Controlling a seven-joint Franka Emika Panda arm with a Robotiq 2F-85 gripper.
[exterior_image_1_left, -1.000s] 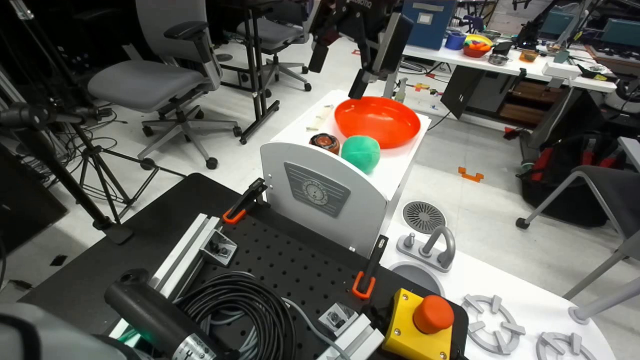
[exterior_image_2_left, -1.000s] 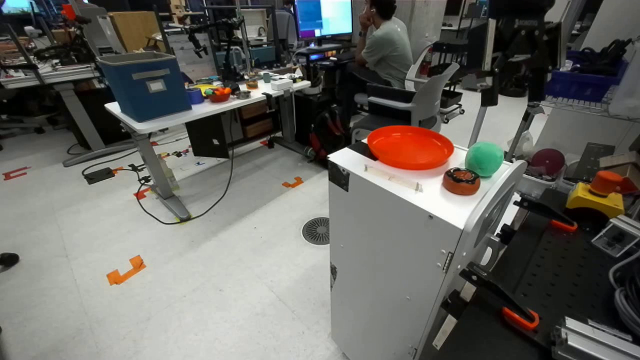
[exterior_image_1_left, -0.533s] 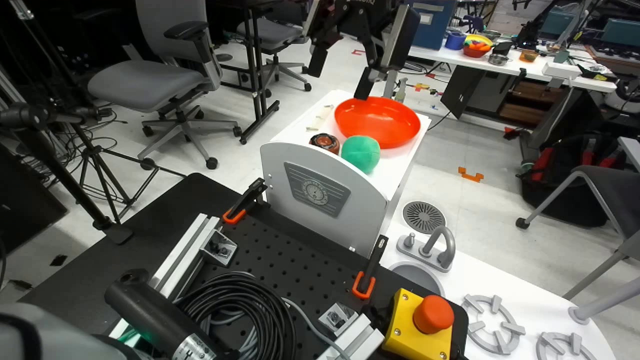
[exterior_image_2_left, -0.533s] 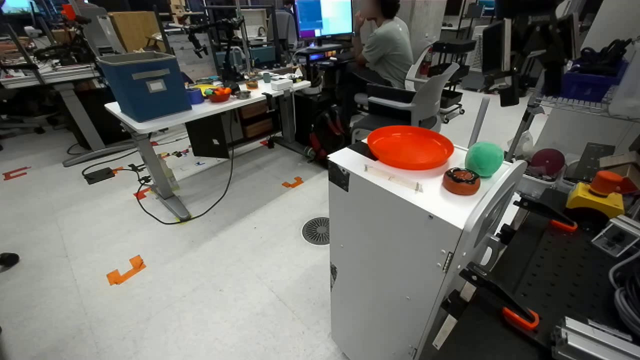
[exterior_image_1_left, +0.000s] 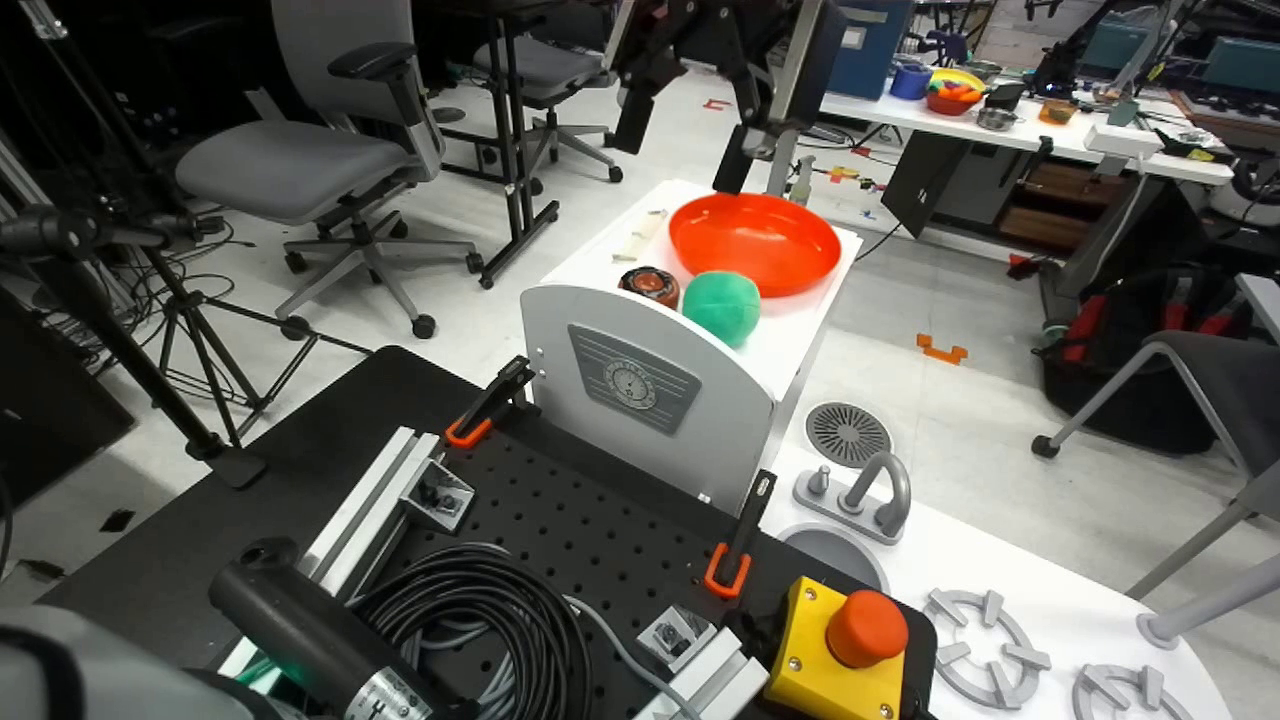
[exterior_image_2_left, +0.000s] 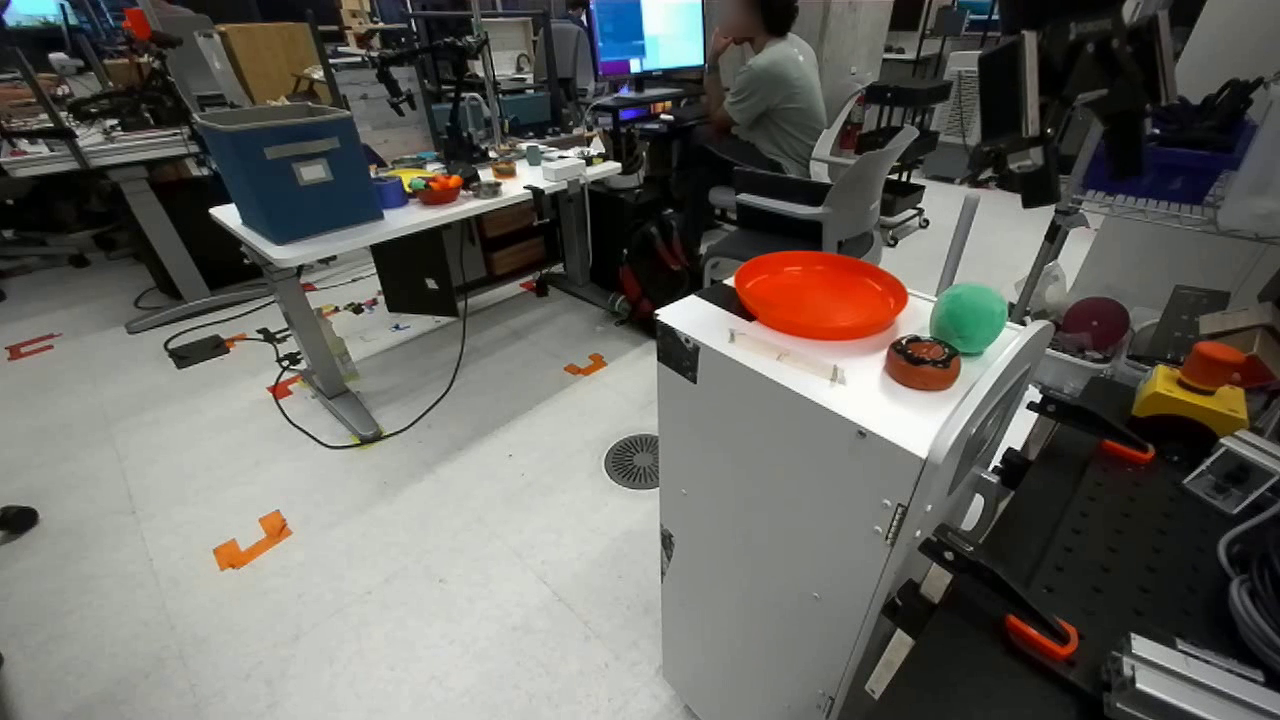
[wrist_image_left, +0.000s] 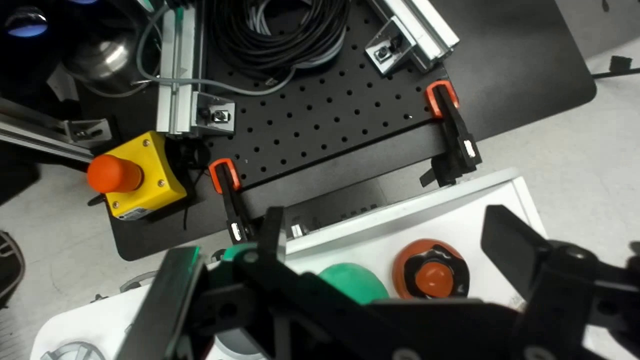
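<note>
The end effector hangs empty, with jaws spread, higher than the green ball and the brown round toy, which lie just beside each other on the white counter, seen between these jaws in the wrist view, showing no long axis.

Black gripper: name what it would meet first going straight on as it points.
The black gripper would probably meet the pale grey curved panel, seen between its open jaws in the wrist view. Depth is unclear: the green round ball or brown round object near it might come first.
</note>
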